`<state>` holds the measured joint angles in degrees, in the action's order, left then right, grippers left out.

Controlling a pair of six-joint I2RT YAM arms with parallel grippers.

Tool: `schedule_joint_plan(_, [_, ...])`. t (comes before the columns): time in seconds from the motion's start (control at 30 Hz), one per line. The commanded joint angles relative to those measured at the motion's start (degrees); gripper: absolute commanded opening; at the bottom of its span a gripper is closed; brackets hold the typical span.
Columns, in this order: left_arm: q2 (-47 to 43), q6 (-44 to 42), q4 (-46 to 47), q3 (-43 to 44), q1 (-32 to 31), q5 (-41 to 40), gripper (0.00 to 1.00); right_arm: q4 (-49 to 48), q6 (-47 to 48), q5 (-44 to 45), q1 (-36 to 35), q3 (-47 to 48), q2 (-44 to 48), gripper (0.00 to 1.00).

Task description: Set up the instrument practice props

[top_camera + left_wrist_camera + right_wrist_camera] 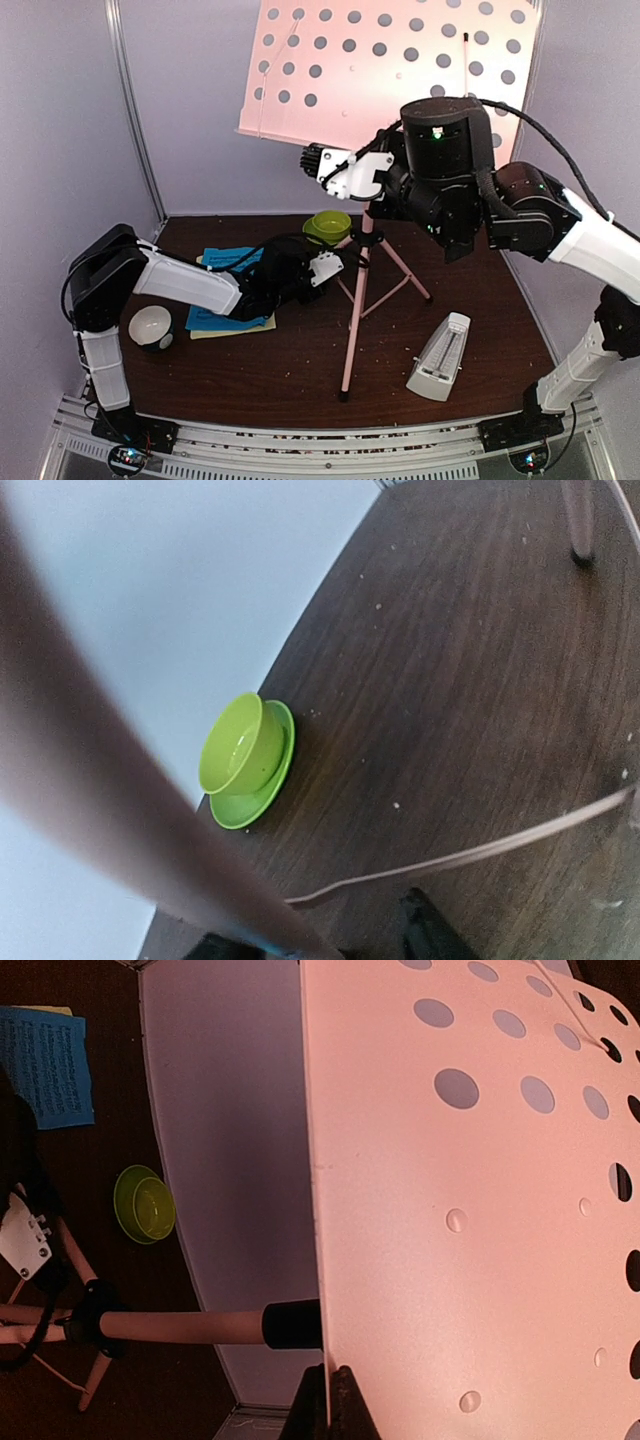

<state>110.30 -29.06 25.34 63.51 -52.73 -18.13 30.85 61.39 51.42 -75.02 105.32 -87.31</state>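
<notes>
The pink tripod music stand point(357, 300) stands mid-table. We judge it light, top-heavy and smooth-painted, best steadied at the pole above the leg hub. Its perforated desk point(380, 60) looks like thin, springy sheet. Our right gripper point(330, 1405) is pinched tight on that desk's edge; our left gripper point(345, 258), beside the pole, is parted. The dark wood table point(300, 380) is speck-strewn and boxed by pale walls point(60, 120), with blue music sheets point(218, 258) near its left edge and the metronome point(440, 358) toward its near right corner.
</notes>
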Motion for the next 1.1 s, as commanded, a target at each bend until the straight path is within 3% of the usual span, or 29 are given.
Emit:
schedule_joint_plan(0.0, [0.02, -1.52, -1.41, 0.20, 0.59, -0.92, 0.56, -17.57, -0.65, 2.21, -1.83, 0.51, 1.92, 0.00])
schedule_joint_plan(0.07, [-1.92, -0.64, -1.36, -0.87, 0.53, 0.19, 0.64, -18.27, -0.96, 2.41, -1.88, -0.24, 1.99, 0.00])
schedule_joint_plan(0.17, [-4.95, 0.91, -1.60, -3.02, 0.52, 0.75, 0.87, -20.20, -1.12, 3.26, -2.09, -2.11, 2.72, 0.00])
schedule_joint_plan(0.27, [-8.12, 3.28, -2.14, -5.18, 0.54, 1.00, 0.96, -21.93, -1.19, 3.92, -2.32, -4.32, 3.63, 0.00])
schedule_joint_plan(0.43, [-11.39, 5.29, -3.92, -7.31, 0.52, 2.36, 0.98, -22.74, -1.71, 4.39, -2.40, -6.50, 4.49, 0.04])
schedule_joint_plan(0.47, [-11.99, 6.10, -4.50, -7.54, 0.51, 2.71, 0.98, -22.65, -2.05, 4.39, -2.36, -6.65, 4.61, 0.09])
schedule_joint_plan(0.57, [-14.34, 10.15, -6.52, -8.18, 0.52, 3.16, 0.98, -22.35, -3.00, 3.99, -2.40, -7.05, 5.44, 0.43])
schedule_joint_plan(0.6, [-15.25, 11.72, -7.09, -8.52, 0.52, 3.54, 0.98, -21.89, -3.59, 3.53, -2.37, -7.13, 5.78, 0.50])
schedule_joint_plan(0.93, [-24.08, 23.87, -18.08, -10.16, 0.52, -0.58, 0.98, -13.96, -11.58, 0.27, -2.54, -7.94, 10.34, 0.81])
schedule_joint_plan(1.03, [-27.50, 29.04, -22.21, -10.67, 0.52, -1.18, 0.98, -10.74, -14.42, -1.90, -2.98, -7.90, 12.16, 0.98])
schedule_joint_plan(1.07, [-28.67, 30.75, -24.49, -10.64, 0.52, -1.38, 0.98, -9.77, -15.97, -2.54, -3.13, -7.85, 12.69, 1.00])
